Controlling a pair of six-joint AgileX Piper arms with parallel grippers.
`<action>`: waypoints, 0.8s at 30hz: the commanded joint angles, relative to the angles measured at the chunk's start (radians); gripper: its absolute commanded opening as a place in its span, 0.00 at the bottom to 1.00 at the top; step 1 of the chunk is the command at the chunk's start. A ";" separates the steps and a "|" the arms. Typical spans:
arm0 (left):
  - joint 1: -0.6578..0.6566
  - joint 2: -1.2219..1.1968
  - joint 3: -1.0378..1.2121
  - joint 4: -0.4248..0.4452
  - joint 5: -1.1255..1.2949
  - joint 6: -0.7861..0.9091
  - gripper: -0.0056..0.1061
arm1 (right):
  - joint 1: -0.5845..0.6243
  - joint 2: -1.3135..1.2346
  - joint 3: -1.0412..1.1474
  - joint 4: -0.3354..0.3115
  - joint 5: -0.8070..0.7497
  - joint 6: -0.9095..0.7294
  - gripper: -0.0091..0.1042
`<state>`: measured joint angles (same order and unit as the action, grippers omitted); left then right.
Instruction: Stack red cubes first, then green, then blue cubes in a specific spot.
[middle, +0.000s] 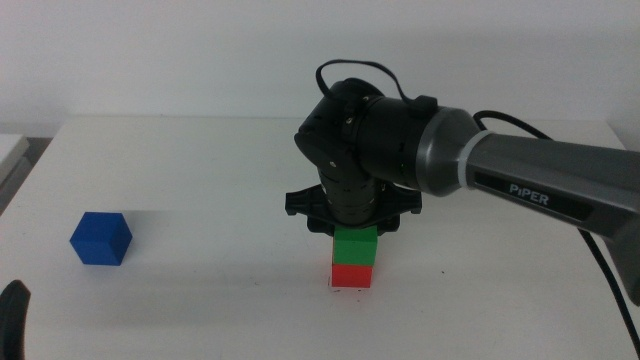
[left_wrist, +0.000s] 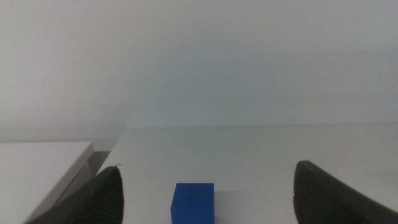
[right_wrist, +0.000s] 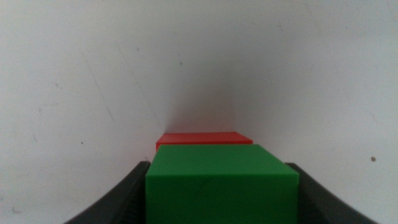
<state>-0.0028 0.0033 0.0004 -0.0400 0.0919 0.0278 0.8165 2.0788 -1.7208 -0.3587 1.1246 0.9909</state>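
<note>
Green cube on red cube, right gripper clamping it, "PIPER" arm

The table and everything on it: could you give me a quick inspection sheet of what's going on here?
Surface: white table, plain and matte.
Job's things: green cube sits on the red cube, squarely as far as the middle view shows; blue cube stands alone on the table's left side.
Clutter: nothing seen.
Grippers: right gripper is directly over the stack, its fingers against the green cube's sides; left gripper waits at the near left edge, open, facing the blue cube.
Cables: a black cable loops over the right arm's wrist.
Surroundings: pale wall behind; a light-coloured ledge beside the table's left edge.
</note>
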 joint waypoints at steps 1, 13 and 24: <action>-0.006 -0.003 0.000 -0.002 -0.007 -0.001 0.89 | 0.002 0.002 -0.006 -0.019 -0.002 0.006 0.08; -0.006 -0.003 0.000 -0.002 -0.007 -0.001 0.89 | 0.002 0.007 -0.006 -0.015 -0.022 -0.014 0.79; -0.006 -0.003 0.000 -0.002 -0.007 -0.001 0.89 | 0.062 -0.536 0.265 -0.160 -0.082 -0.261 0.90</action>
<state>-0.0028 0.0033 0.0004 -0.0400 0.0919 0.0278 0.8663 1.6647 -1.5266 -0.4683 1.0511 0.7715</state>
